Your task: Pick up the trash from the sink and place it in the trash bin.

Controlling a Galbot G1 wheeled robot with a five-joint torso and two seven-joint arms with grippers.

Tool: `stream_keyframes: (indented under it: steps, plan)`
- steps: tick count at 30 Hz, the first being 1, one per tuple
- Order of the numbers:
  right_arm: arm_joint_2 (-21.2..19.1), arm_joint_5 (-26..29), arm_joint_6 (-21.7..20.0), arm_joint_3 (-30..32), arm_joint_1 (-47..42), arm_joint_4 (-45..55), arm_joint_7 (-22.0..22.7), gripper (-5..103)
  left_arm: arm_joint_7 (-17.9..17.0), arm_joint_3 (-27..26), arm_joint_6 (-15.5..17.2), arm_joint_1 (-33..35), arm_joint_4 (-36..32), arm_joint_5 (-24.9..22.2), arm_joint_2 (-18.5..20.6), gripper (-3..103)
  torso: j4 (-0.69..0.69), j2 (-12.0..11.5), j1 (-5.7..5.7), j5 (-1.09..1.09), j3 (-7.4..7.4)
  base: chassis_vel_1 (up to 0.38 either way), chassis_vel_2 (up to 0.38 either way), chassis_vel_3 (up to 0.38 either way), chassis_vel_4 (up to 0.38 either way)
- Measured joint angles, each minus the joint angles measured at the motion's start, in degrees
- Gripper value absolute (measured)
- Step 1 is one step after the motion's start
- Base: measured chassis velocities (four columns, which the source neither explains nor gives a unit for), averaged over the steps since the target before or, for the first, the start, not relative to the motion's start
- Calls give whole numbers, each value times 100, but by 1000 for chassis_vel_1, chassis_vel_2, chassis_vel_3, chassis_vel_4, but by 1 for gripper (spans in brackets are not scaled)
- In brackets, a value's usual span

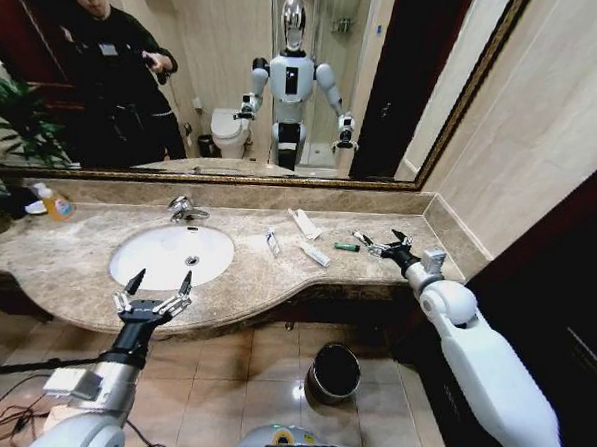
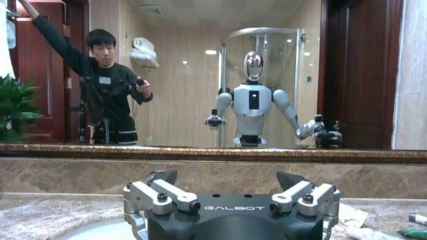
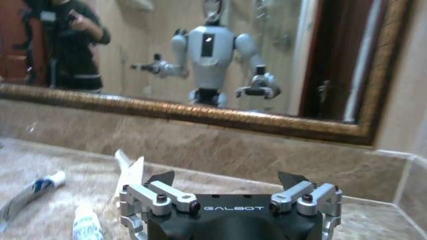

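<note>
Item: my grippers, both with jaws wide, holding nothing.
Left gripper [image 1: 159, 284] at sink [image 1: 136, 265] front; right gripper [image 1: 395, 244] by green tube [image 1: 346, 247] (countertop).

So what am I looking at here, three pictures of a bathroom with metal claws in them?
It is one two-armed robot, seen in the mirror. The wide picture comes from a camera on its head; the other two come from cameras on its wrists, each looking over its own hand.

The left hand hovers open at the front edge of the counter, by the white sink. The right hand is open above the countertop, near a small green tube. Neither holds anything.

White packets and tubes lie on the counter right of the sink. The trash bin stands on the floor below.
</note>
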Motion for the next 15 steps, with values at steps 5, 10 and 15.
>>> stream_keyframes:
  steps: [5, 10, 15]
  plan:
    - [380, 120, 51, 340, -619, 576, 414, 100, 0, 0, 0, 0, 0, 0, 0, 100, -2, 0, -1, 4, 0, 0, 0, 0, 0]
    - [687, 243, 471, 422, -1199, 1125, 1157, 100, 0, 0, 0, 0, 0, 0, 1, 100, -1, 1, -1, 3, 0, 0, 0, 0, 0]
    - [877, 205, 756, 478, -1823, 1615, 1326, 100, 0, 0, 0, 0, 0, 0, 1, 100, -2, 1, -2, 2, -1, 0, 0, 0, 0]
